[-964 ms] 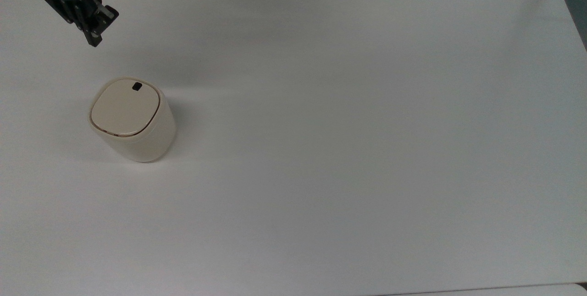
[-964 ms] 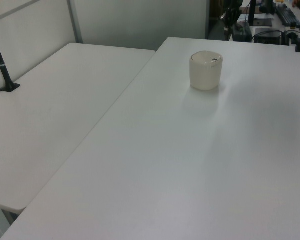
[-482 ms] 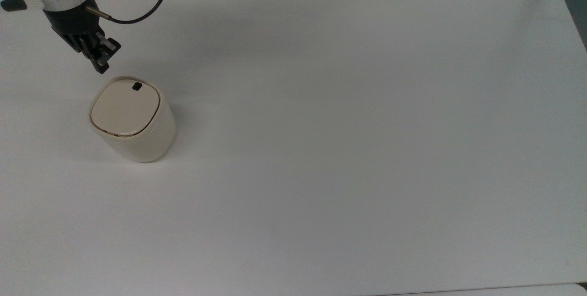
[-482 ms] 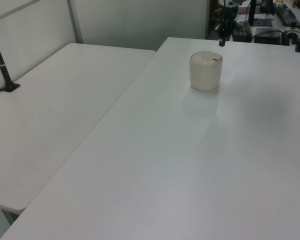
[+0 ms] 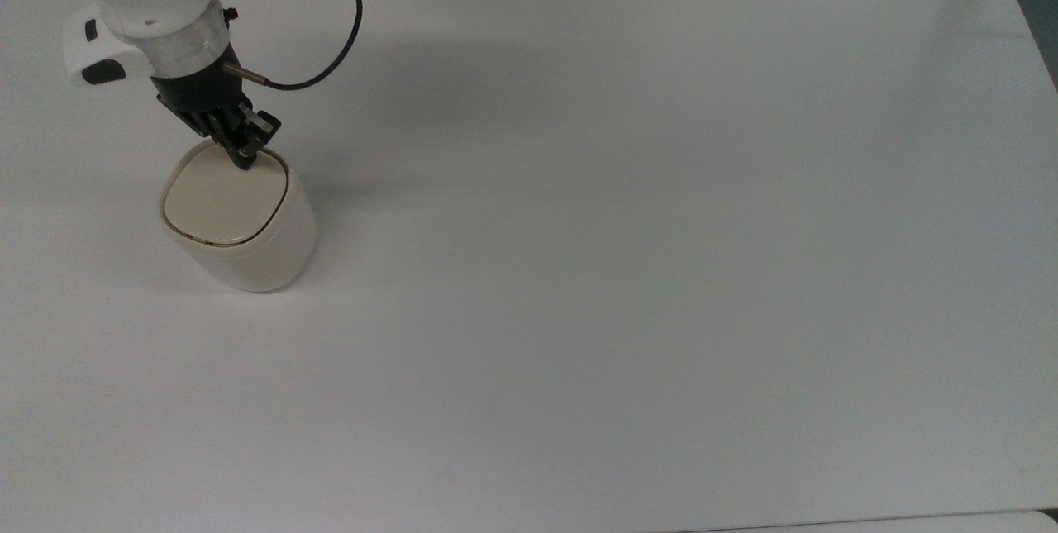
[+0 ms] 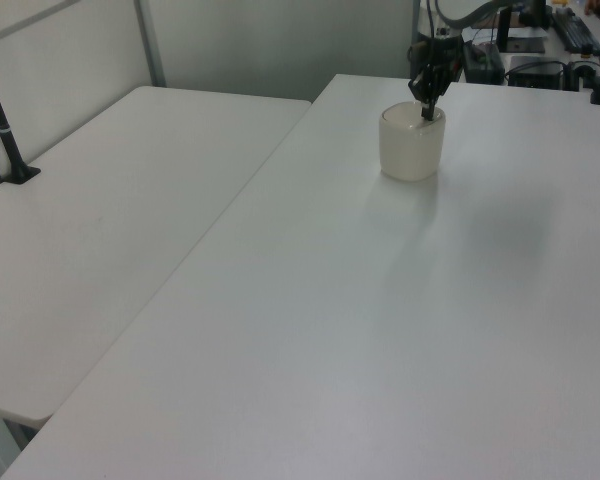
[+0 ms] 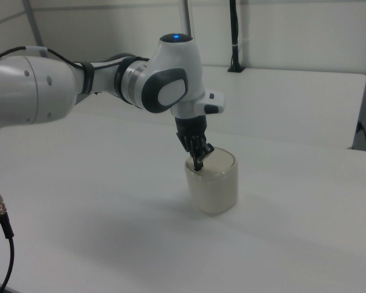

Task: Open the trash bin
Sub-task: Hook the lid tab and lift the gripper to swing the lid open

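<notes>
Bin: the trash bin (image 5: 240, 223) stands upright on the white table (image 5: 628, 252), near the top view's left edge, well apart from the other 3 edges. Nothing else near it.
Lid: flat lid (image 5: 219, 202) w/ thin dark rim, lying level & closed in all 3 views, so the task isn't done yet.
Gripper: the gripper (image 5: 245, 157) hangs tip-down over the lid's far edge in the top view, at the spot where a release button would sit; the tip covers that spot, so the button itself isn't visible.
Fingers: drawn together into 1 narrow point, nothing between them. Prob. deliberate: a closed tip works as a poker, not a clamp.
Contact: in the right view the tip (image 7: 198, 163) looks to be touching or just above the lid top; can't tell which.
Arm pose: wrist tilted, arm (image 7: 110, 82) reaching in from the right view's left, so the tip comes down near-vertical on the lid edge.
Step in hand: approx. pressing the latch, judging by the placement.
Risk: off-centre push could tip or slide the light bin rather than pop the lid.
</notes>
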Controlling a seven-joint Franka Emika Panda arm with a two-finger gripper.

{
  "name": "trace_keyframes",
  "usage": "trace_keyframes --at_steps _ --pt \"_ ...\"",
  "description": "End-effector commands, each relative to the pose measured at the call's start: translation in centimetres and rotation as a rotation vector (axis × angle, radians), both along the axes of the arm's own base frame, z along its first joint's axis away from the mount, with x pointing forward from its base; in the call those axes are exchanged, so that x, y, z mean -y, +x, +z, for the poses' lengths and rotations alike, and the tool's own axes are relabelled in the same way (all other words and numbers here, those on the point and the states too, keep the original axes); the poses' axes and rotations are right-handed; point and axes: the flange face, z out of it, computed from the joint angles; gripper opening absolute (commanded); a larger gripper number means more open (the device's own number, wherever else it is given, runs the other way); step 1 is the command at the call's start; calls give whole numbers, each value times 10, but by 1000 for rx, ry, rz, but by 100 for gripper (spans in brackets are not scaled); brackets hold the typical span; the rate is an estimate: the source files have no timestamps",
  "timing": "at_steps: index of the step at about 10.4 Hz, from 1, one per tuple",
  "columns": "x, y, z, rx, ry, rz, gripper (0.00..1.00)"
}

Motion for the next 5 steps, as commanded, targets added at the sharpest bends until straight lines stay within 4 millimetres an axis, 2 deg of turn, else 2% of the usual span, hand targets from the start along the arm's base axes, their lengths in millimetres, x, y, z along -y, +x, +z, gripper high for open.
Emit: trace_keyframes --at_steps 1,2,3,5 --pt "0 6 -16 13 -1 -22 0" --pt "-1 5 -15 7 0 -20 0" --pt "-5 3 -1 21 1 -15 0" --pt "-42 -8 51 13 -1 50 1"
